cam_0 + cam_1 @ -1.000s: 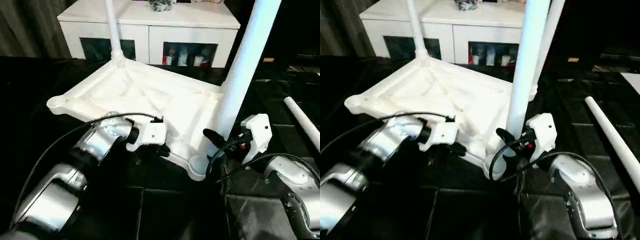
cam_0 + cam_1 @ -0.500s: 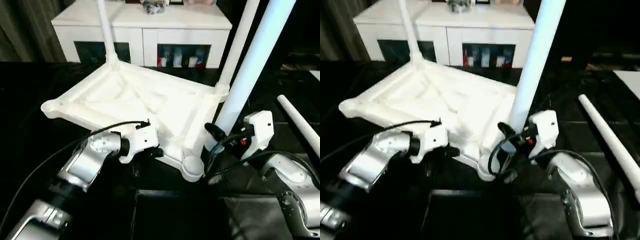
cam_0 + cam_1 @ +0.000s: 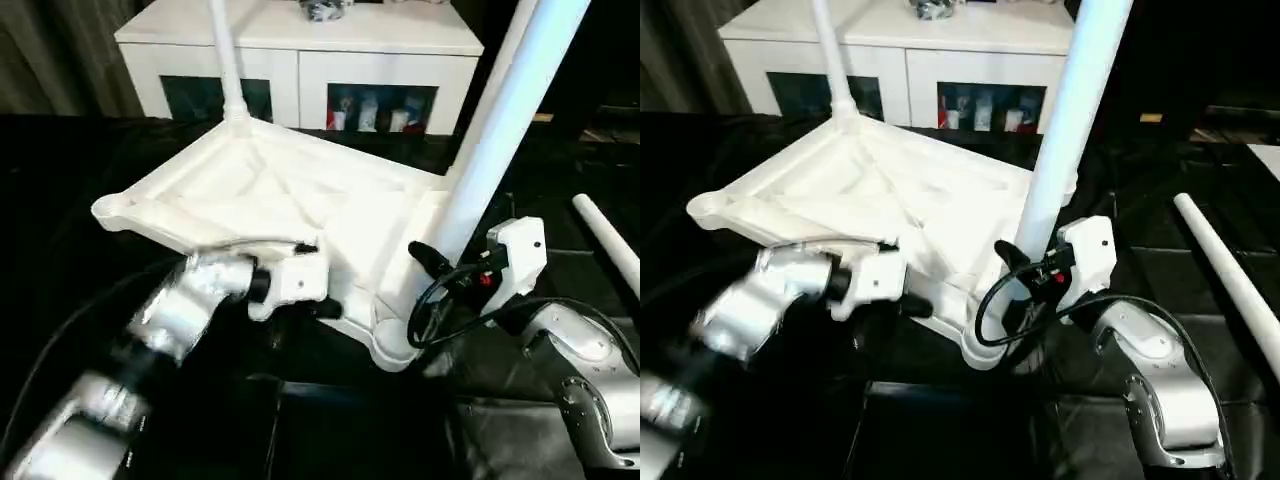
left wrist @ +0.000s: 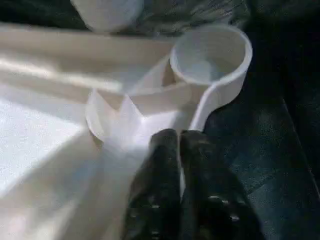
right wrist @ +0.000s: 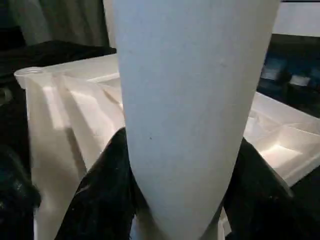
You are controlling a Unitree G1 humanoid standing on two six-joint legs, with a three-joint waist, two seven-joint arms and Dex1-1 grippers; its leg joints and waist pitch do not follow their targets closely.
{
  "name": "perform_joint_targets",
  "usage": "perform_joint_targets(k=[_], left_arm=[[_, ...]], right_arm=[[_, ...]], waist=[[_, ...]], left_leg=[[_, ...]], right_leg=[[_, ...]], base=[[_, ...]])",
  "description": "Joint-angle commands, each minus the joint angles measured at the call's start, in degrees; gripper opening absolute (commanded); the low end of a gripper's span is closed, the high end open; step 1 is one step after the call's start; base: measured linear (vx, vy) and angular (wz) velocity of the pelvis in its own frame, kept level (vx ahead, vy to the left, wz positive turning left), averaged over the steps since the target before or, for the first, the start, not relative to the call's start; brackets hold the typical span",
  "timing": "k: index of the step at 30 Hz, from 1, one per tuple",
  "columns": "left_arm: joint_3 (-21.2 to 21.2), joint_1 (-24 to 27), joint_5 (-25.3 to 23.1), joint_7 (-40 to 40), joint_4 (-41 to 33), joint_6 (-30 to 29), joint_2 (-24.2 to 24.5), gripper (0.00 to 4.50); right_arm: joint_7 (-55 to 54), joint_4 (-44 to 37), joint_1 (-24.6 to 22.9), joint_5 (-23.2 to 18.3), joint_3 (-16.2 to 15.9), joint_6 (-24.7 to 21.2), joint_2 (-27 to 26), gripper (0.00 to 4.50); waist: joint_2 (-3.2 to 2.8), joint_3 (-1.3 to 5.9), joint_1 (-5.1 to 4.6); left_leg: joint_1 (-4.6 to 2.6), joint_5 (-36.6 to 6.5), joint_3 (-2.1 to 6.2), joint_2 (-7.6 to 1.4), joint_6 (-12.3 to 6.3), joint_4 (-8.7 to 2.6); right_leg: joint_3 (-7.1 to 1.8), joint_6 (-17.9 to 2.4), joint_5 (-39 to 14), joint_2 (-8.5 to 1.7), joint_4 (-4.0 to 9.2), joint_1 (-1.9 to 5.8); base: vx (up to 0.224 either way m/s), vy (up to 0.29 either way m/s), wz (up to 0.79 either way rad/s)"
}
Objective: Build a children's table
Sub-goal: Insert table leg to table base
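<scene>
Looking down over both forearms, I see my left gripper sitting a touch further toward 3 o'clock along the near rim than a second ago, while my right gripper has kept its place on the leg. The left fingers are pressed almost together; their tips lie against the rim of the tabletop just beside the empty corner socket, and I cannot see anything held between them. The right fingers stand about half open, one on each side of the near leg, clamped around it just above the near corner socket at 5 o'clock of the tabletop.

The tabletop lies upside down on the black floor, ribbed underside up, its near rim running from 9 o'clock down to that socket. Open black floor lies at 9 o'clock and along the bottom edge, nearest me.

A loose leg lies flat on the floor at 3 o'clock, well apart from the tabletop. Farther back, a thinner-looking leg stands upright in the far corner at 11 o'clock, and another leg rises at 1 o'clock behind the one I hold. Beyond them at 12 o'clock stands a white cabinet with dark glass doors, close behind the tabletop's far edge.
</scene>
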State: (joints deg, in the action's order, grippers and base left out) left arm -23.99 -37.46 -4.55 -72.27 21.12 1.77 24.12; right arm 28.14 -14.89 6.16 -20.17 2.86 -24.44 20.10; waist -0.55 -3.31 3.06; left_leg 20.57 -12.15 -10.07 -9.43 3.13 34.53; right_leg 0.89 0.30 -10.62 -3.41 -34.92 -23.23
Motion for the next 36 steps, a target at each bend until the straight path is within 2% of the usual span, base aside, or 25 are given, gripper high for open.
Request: perform_joint_targets(k=[1, 2, 6, 7, 8, 9, 11, 13, 15, 22, 25, 26, 28, 29, 33, 36], left_arm=[[-1.03, -1.86, 0.64, -3.56, 2.81, 2.54, 0.14, 0.69], [-1.39, -3.39, 0.68, -5.34, 4.84, 3.48, 0.20, 0.69], [-2.16, -6.02, 0.40, -8.25, 8.05, 4.75, 0.15, 1.17], [-2.64, -6.67, 0.22, -9.18, 9.26, 5.19, 0.15, 1.32], [-2.98, -7.25, 0.02, -9.66, 10.46, 5.93, 0.02, 1.32], [-3.14, -7.74, 0.00, -10.14, 11.75, 6.78, -0.25, 1.48], [-3.60, -8.52, -0.77, -9.85, 14.41, 9.14, -1.01, 1.52], [-3.90, -9.07, -1.66, -9.20, 16.67, 10.87, -1.81, 1.87], [-4.58, -9.42, -3.39, -7.12, 18.63, 12.77, -2.43, 1.99], [-6.40, -11.02, -6.68, -3.28, 26.09, 17.59, -4.97, 1.99], [-6.45, -11.73, -7.22, -3.24, 28.83, 18.95, -5.99, 1.99], [-6.51, -11.94, -7.46, -3.06, 29.35, 19.24, -6.18, 1.83], [-6.48, -12.15, -7.42, -3.37, 29.91, 19.19, -6.41, 1.83], [-6.52, -12.67, -7.62, -3.59, 31.02, 19.58, -6.66, 1.54], [-6.84, -13.79, -8.90, -2.23, 33.39, 20.88, -6.86, 1.36], [-6.76, -14.50, -9.97, -0.88, 34.76, 20.87, -6.98, 1.01]], right_arm=[[0.54, -1.83, -0.34, -0.61, 0.46, 0.59, 0.63, 1.88], [0.58, -2.19, -0.51, -0.73, 0.49, 0.48, 0.68, 1.88], [0.73, -2.85, -1.10, -0.84, 0.53, 0.40, 0.82, 1.88], [0.79, -2.94, -1.27, -0.86, 0.52, 0.38, 0.83, 1.88], [0.84, -3.08, -1.48, -0.81, 0.48, 0.40, 0.85, 1.88], [0.84, -3.19, -1.61, -0.78, 0.47, 0.38, 0.85, 1.88], [0.70, -3.45, -1.86, -0.76, 0.50, 0.30, 0.89, 1.88], [0.60, -3.66, -2.04, -0.70, 0.53, 0.26, 0.97, 1.88], [0.62, -3.73, -2.12, -0.67, 0.56, 0.25, 1.04, 1.88], [1.15, -3.65, -2.21, -0.58, -0.09, 0.40, 1.01, 1.88], [1.47, -3.81, -2.29, -0.66, -0.37, 0.32, 1.10, 1.88], [1.55, -3.86, -2.32, -0.62, -0.44, 0.32, 1.19, 1.88], [1.60, -3.96, -2.45, -0.65, -0.45, 0.32, 1.25, 1.88], [1.66, -4.17, -2.73, -0.70, -0.43, 0.32, 1.40, 1.88], [2.44, -4.73, -3.51, -0.96, -0.76, -0.10, 1.84, 1.88], [3.24, -4.94, -4.00, -1.20, -1.11, -0.29, 2.15, 1.88]], waist=[[-0.11, 3.52, 0.11], [-0.43, 3.47, 0.14], [-0.33, 3.65, 0.13], [-0.78, 3.74, 0.18], [-0.87, 3.71, 0.11], [-0.63, 3.73, 0.15], [-0.76, 3.79, 0.28], [-0.77, 3.76, 0.33], [-0.71, 3.81, 0.39], [-0.55, 3.84, 0.48], [-0.62, 3.99, 0.54], [-0.59, 3.96, 0.50], [-0.63, 4.01, 0.53], [-0.65, 4.00, 0.53], [-0.70, 3.99, 0.62], [-0.63, 3.96, 0.59]], left_leg=[[-0.46, -9.18, 0.95, -2.99, -1.08, -4.36], [-0.50, -9.30, 0.93, -2.90, -0.86, -4.38], [-0.39, -8.61, 0.97, -2.92, -0.82, -4.26], [-0.42, -8.35, 1.05, -2.99, -0.85, -4.23], [-0.45, -8.43, 0.99, -2.98, -0.83, -4.24], [-0.44, -8.32, 0.97, -2.96, -1.00, -4.19], [-0.47, -8.25, 0.99, -2.98, -1.21, -4.12], [-0.41, -7.93, 0.97, -3.05, -1.33, -4.12], [-0.44, -8.21, 1.01, -3.11, -1.39, -4.07], [-0.43, -8.33, 1.04, -3.10, -1.53, -4.04], [-0.39, -7.43, 1.09, -3.14, -1.81, -3.96], [-0.34, -7.14, 1.07, -3.12, -2.00, -3.93], [-0.42, -7.16, 1.07, -3.18, -2.07, -3.92], [-0.40, -7.21, 1.07, -3.18, -2.20, -3.92], [-0.45, -7.51, 1.10, -3.22, -2.30, -3.88], [-0.38, -7.92, 1.14, -3.18, -2.40, -3.91]], right_leg=[[-2.21, -14.49, -5.38, -4.18, 3.66, 2.95], [-2.23, -14.30, -5.78, -4.06, 3.75, 2.85], [-2.23, -14.72, -4.17, -4.20, 3.50, 3.16], [-2.22, -15.18, -3.62, -4.26, 3.39, 3.19], [-2.20, -15.28, -3.48, -4.17, 3.46, 3.13], [-2.18, -15.66, -2.67, -4.12, 3.40, 3.25], [-2.18, -15.81, -2.40, -4.16, 3.37, 3.29], [-2.21, -16.15, -1.89, -4.27, 3.35, 3.39], [-2.22, -16.26, -1.93, -4.33, 3.36, 3.49], [-2.26, -15.97, -2.87, -4.39, 3.49, 3.56], [-2.26, -16.43, -1.20, -4.47, 3.28, 3.69], [-2.25, -16.58, -0.51, -4.43, 3.28, 3.68], [-2.25, -16.84, -0.17, -4.47, 3.23, 3.68], [-2.23, -17.08, 0.10, -4.45, 3.24, 3.66], [-2.23, -17.18, 0.35, -4.48, 3.24, 3.74], [-2.24, -17.19, -0.30, -4.53, 3.31, 3.85]], base=[[0.000, 0.000, 0.00], [0.000, 0.000, 0.00], [0.000, 0.000, 0.00], [0.000, 0.000, 0.00], [0.000, 0.000, 0.00], [0.000, 0.000, 0.00], [0.000, 0.000, 0.00], [0.000, 0.000, 0.00], [0.000, 0.000, 0.00], [0.000, 0.000, 0.00], [0.000, 0.000, 0.00], [0.000, 0.000, 0.00], [0.000, 0.000, 0.00], [0.000, 0.000, 0.00], [0.000, 0.000, 0.00], [0.000, 0.000, 0.00]])
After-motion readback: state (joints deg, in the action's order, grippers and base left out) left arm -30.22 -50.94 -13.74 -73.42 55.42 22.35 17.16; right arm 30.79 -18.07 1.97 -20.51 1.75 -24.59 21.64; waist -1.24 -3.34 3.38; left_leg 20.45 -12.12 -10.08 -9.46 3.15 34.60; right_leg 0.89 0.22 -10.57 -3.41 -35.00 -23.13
